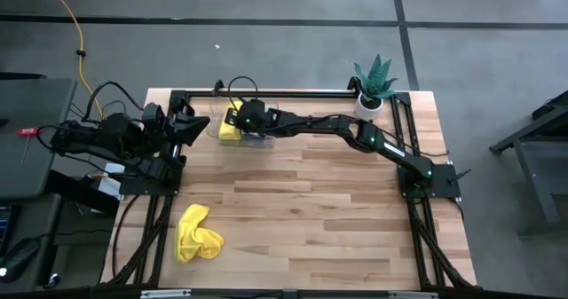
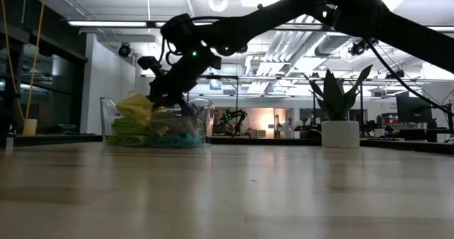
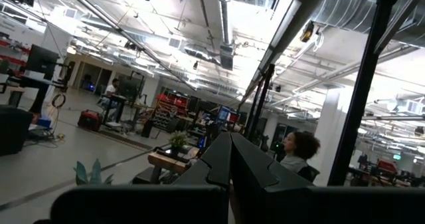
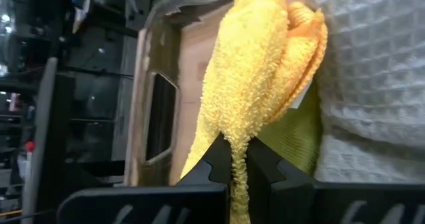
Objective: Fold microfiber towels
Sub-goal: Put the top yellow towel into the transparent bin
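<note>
A yellow microfiber towel [image 4: 252,71] lies on top of a pile in the clear tray [image 2: 106,122] at the table's far left. Under it are lime green [image 4: 299,141], teal [image 2: 174,141] and light grey [image 4: 372,84] towels. My right gripper [image 4: 238,167] reaches across the table into the tray and is shut on the yellow towel. A second yellow towel [image 1: 197,235] lies crumpled on the wood near the front left. My left gripper [image 3: 230,174] is shut and empty. It is drawn back at the table's left edge and points up into the room. My right gripper pinches a bunched fold of the yellow towel [image 4: 234,141] between its two fingers. It comes slanting down from the table's right side. The rest of the towel rests on the other towels in the tray, humped up ahead of the fingers.
A potted plant [image 1: 373,86] stands at the far right corner. Black frame rails [image 1: 284,93] run along the table's far edge and sides. Bare wood [image 1: 319,210] lies between the tray and the front edge. A person [image 3: 299,151] shows in the room beyond.
</note>
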Controlling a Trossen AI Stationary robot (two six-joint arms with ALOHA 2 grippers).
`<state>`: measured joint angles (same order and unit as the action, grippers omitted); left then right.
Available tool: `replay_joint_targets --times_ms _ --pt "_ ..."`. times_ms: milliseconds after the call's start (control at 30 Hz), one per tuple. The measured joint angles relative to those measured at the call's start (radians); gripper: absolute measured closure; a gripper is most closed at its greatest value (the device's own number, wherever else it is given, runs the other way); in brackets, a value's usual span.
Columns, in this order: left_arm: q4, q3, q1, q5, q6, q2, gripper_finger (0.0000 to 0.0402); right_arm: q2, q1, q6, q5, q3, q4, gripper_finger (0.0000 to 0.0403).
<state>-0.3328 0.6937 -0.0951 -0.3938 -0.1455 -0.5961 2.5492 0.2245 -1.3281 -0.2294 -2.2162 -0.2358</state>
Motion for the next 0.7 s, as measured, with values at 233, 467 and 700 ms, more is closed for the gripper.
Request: replay_joint_targets --times_ms 233,467,700 --pt "0.0 0.0 0.0 0.0 0.0 0.0 0.0402 0.0 0.001 0.0 0.013 0.0 0.045 0.0374" --pt "0.0 0.0 0.0 -0.001 0.0 0.0 0.0402 0.0 0.011 0.008 0.021 0.0 0.044 0.0295" --pt "0.0 0.0 0.0 -0.001 0.0 0.0 0.0401 -0.002 0.045 0.094 0.077 -0.022 -0.037 0.0232"
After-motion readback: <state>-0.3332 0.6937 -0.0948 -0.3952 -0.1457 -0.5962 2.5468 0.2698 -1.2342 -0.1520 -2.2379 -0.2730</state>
